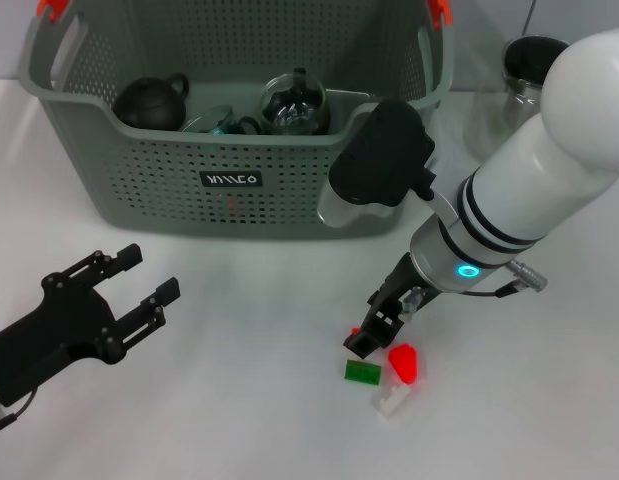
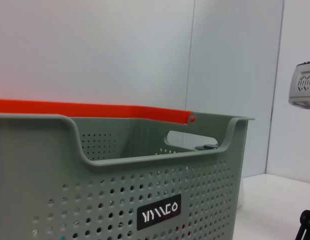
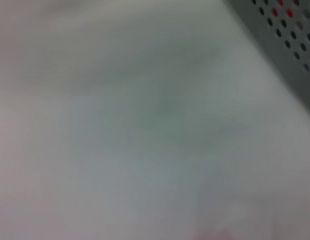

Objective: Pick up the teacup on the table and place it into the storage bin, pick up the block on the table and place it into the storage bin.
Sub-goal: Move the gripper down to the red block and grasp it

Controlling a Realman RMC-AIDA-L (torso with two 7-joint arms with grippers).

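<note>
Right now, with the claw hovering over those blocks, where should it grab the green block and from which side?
Grip the green block across its two long sides, coming straight down from above. It lies flat on the table, and the red block sits close on one end, so a top approach looks clearest. The right claw is already just above it; the left claw is parked far away.

matt perforated plastic storage bin [image 1: 289, 190], glossy teapot [image 1: 149, 103]

So the big grey-green perforated plastic storage bin [image 1: 239, 190] with orange handle clips sits upright at the back of the white surface [image 1: 239, 400], dark label facing front. Small green block [image 1: 362, 371], red block [image 1: 403, 362] and white block [image 1: 393, 400] lie clustered out front, well apart from it.
</note>
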